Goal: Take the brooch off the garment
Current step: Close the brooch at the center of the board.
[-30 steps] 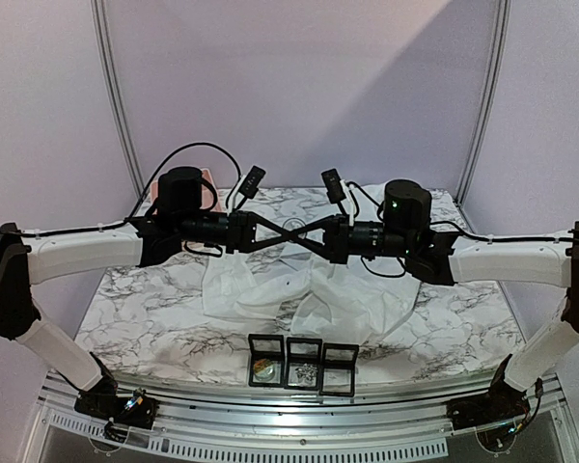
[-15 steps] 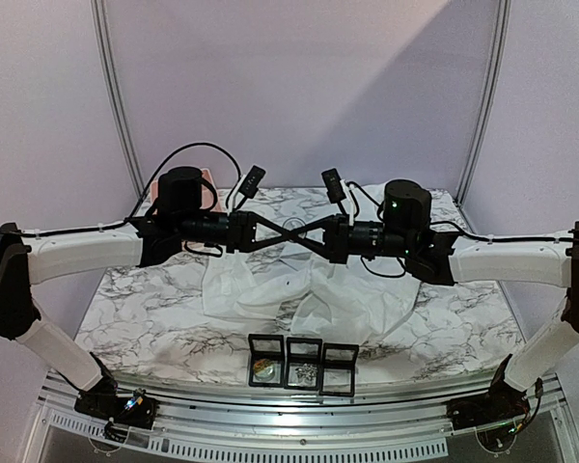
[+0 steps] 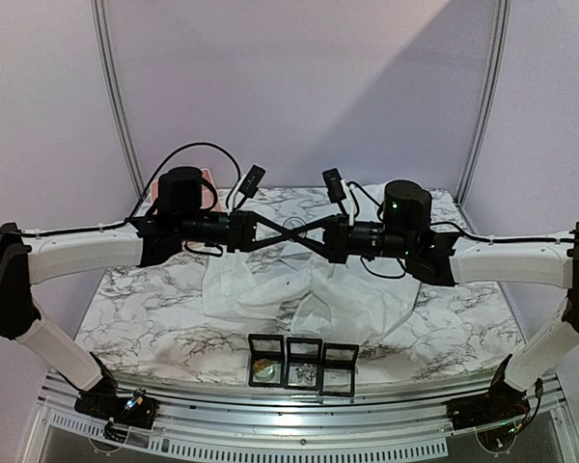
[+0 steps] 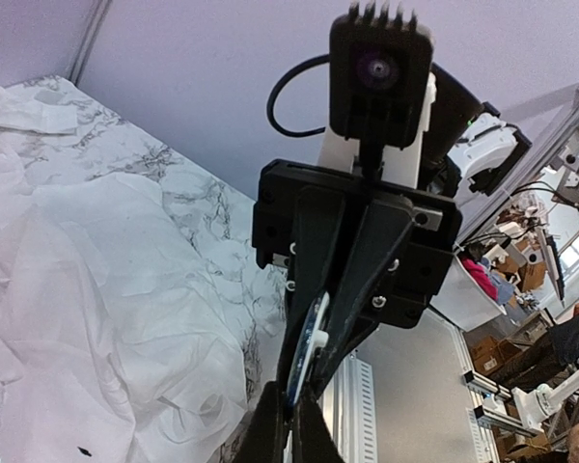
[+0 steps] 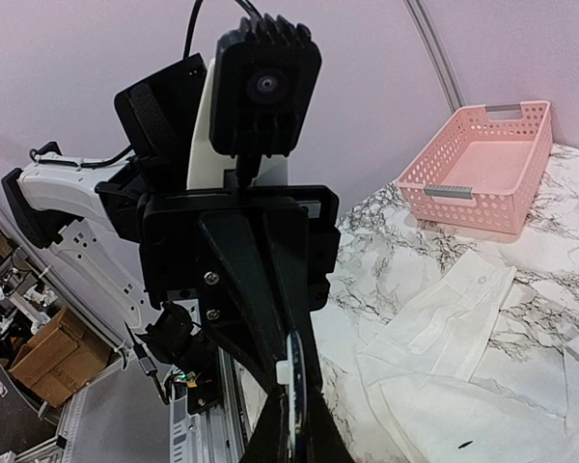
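The brooch is a thin flat disc seen edge-on, bluish with a white stub on its back, and it is held in the air above the table. Both grippers meet tip to tip on it. My left gripper is shut on its lower edge, and my right gripper is shut on it from the other side, where the brooch shows again. In the top view the left gripper and right gripper cross over the garment. The garment is a white wrinkled shirt lying spread on the marble table.
A pink basket stands at the table's far left corner, mostly hidden behind the left arm in the top view. Three black-framed display boxes sit in a row at the near edge. A small dark speck lies on the shirt.
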Tool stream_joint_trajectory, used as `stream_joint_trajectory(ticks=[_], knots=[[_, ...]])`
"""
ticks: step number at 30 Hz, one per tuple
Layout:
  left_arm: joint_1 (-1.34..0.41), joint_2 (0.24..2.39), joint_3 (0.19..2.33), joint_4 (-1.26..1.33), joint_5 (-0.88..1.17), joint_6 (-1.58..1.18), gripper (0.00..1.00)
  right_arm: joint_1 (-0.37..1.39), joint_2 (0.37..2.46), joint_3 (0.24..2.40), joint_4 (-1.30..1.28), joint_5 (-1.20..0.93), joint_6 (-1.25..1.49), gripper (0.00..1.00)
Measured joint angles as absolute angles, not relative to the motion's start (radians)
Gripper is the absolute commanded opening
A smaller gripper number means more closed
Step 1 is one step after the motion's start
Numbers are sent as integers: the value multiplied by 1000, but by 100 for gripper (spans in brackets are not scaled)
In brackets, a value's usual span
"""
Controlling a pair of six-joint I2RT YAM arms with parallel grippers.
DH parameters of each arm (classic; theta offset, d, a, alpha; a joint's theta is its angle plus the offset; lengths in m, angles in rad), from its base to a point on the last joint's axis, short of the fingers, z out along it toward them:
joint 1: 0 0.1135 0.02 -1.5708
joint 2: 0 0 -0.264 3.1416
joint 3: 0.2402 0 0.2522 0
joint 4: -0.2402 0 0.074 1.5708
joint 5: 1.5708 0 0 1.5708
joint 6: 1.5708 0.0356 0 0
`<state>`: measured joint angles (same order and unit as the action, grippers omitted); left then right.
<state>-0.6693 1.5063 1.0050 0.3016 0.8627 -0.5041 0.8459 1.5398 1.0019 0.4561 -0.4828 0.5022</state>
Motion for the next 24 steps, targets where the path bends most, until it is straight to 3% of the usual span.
stream_joint_trajectory(ticks=[24], knots=[[-678,1533,1005,332,862,-529,0,865,1499,932,502,-404,516,4]])
